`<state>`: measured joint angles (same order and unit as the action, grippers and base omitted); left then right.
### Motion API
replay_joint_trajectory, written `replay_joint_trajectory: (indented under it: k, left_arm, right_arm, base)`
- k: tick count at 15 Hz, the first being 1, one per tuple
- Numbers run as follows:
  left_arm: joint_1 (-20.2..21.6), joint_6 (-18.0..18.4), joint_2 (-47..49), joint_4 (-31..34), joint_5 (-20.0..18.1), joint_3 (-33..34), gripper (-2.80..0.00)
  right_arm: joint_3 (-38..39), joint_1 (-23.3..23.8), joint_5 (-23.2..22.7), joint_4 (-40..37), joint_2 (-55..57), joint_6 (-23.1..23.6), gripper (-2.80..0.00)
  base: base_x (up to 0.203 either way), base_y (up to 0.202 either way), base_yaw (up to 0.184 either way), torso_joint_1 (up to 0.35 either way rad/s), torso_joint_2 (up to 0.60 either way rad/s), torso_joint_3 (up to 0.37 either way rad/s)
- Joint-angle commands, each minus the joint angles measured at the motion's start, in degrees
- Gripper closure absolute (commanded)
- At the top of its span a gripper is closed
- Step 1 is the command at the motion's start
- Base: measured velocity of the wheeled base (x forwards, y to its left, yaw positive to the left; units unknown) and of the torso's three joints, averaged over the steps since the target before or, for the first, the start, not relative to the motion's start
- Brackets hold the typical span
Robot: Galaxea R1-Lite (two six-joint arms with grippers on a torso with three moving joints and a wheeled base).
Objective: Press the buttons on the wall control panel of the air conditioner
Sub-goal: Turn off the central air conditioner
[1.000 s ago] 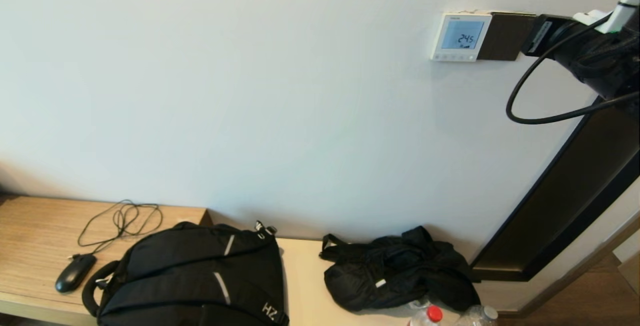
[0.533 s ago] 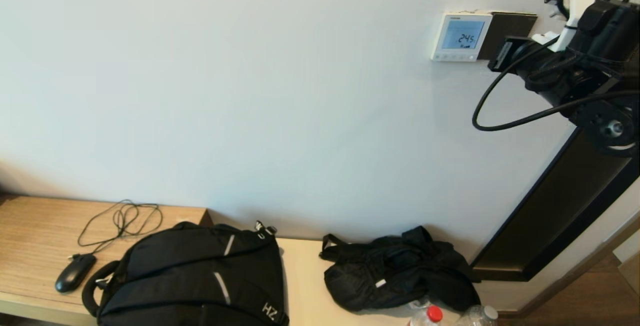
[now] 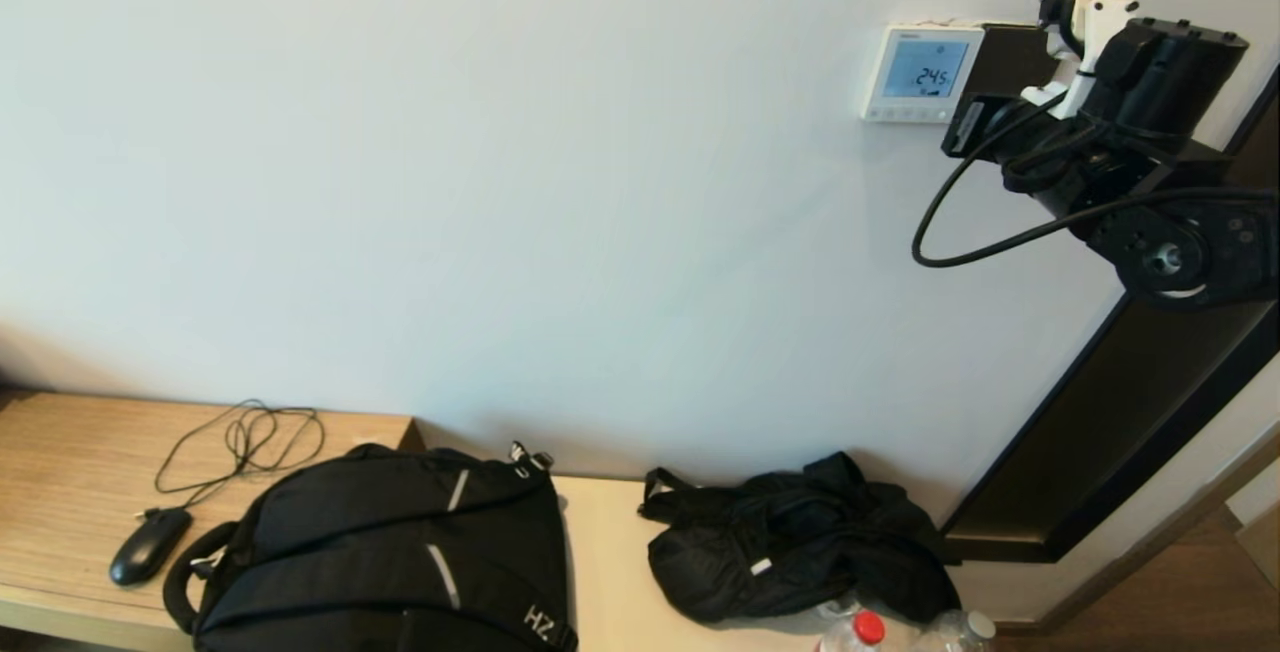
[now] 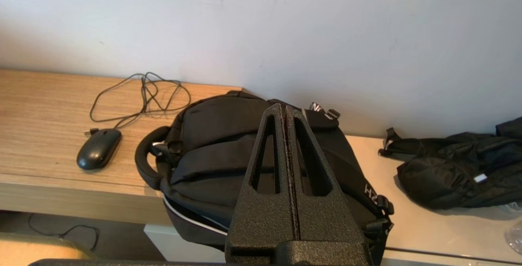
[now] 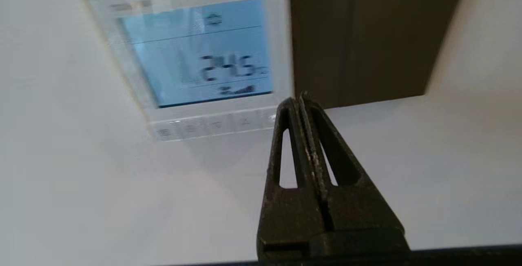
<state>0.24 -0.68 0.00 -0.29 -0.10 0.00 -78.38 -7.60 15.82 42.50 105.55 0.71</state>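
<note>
The white wall control panel (image 3: 921, 73) hangs high on the wall at the right, its blue screen reading 24.5. Its row of pale buttons (image 3: 908, 115) runs along the bottom edge. In the right wrist view the panel (image 5: 195, 60) and the buttons (image 5: 212, 125) are close ahead. My right gripper (image 5: 299, 96) is shut and empty, its tip at the panel's lower right corner, beside the end button, in front of the dark plate's edge. In the head view the right gripper (image 3: 958, 130) sits just below and right of the panel. My left gripper (image 4: 283, 108) is shut and empty, parked low above the backpack.
A dark brown plate (image 3: 1005, 57) adjoins the panel on its right. A dark door frame (image 3: 1120, 432) slants down at the right. On the wooden bench (image 3: 60, 462) and the cream surface to its right lie a black backpack (image 3: 390, 557), a mouse (image 3: 150, 544) with cable, a black bag (image 3: 800, 552) and two bottles (image 3: 860, 632).
My right arm has swung left and down along the wall; its gripper has moved from right of the dark plate to just below the panel's lower right corner. The left arm has not moved.
</note>
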Motion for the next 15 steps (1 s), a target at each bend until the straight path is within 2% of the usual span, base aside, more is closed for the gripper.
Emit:
replay_joint_trajectory:
  k: [1,15]
  left_arm:
    - [0.0,0.0,0.0,0.0,0.0,0.0,0.00]
    - [0.0,0.0,0.0,0.0,0.0,0.0,0.00]
  right_arm:
    - [0.0,-1.3,0.4,0.3,0.7,0.0,0.00]
    - [-1.5,-0.9,0.9,0.4,3.8,0.1,0.00]
  base:
    - [0.000,0.000,0.000,0.000,0.00,0.000]
    - [0.000,0.000,0.000,0.000,0.00,0.000]
